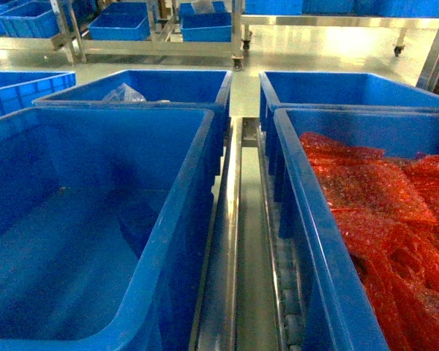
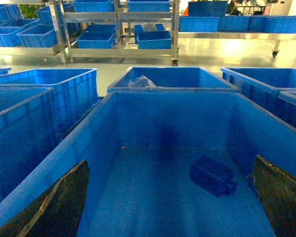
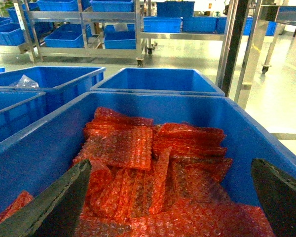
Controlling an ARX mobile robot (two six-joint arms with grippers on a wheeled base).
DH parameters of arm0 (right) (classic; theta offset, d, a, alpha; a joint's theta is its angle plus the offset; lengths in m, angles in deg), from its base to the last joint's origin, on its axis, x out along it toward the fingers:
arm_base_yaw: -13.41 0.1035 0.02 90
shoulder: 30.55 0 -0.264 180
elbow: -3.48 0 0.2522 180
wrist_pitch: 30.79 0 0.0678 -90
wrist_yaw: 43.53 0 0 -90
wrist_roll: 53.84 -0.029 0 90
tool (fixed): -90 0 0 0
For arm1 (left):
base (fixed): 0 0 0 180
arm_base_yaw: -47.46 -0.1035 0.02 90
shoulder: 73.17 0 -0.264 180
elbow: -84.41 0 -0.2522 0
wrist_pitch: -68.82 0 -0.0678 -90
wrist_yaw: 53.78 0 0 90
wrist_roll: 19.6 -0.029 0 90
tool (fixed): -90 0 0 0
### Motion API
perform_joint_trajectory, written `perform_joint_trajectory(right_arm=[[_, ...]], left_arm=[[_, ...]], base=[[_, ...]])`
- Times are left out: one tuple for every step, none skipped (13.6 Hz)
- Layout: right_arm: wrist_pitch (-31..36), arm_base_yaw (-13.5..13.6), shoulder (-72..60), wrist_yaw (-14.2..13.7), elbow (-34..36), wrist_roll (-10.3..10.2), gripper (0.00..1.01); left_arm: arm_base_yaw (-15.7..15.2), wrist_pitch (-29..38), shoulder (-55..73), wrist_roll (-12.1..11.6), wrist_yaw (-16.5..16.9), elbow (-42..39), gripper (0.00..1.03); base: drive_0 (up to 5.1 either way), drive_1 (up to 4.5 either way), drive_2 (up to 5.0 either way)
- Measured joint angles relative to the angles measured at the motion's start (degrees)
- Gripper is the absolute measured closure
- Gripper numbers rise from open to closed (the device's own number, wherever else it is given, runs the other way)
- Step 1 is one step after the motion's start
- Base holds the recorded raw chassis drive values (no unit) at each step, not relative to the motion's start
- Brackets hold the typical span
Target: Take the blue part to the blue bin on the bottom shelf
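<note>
Left pincer (image 2: pixel 170 197): jaws spread wide; two dark fingers (image 2: pixel 54 207) show at the lower corners of the left wrist view, tips in frame, nothing between them.
Right pincer (image 3: pixel 170 197): jaws likewise wide apart; dark fingers (image 3: pixel 59 202) at both lower corners of the right wrist view, holding nothing.
Arms: neither arm nor pincer appears in the head view.

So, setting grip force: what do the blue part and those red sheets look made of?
Blue part: seemingly hard moulded plastic, matte, blocky with a stub end. Red sheets: bubble wrap film, glossy, dimpled with air cells, soft. Blue bin: smooth rigid plastic.
</note>
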Motion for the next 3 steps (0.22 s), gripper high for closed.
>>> perform_joint_trajectory(right_arm=[[0.00,0.00,0.00,0.00,0.00,0.00,0.03],[0.00,0.00,0.00,0.00,0.00,0.00,0.03],[0.00,0.00,0.00,0.00,0.00,0.00,0.03]], left_arm=[[0.00,0.00,0.00,0.00,0.00,0.00,0.05],[0.00,0.00,0.00,0.00,0.00,0.00,0.05],[0.00,0.00,0.00,0.00,0.00,0.00,0.05]], base=[[0.0,0.00,0.0],[0.0,0.00,0.0],[0.0,0.00,0.0]])
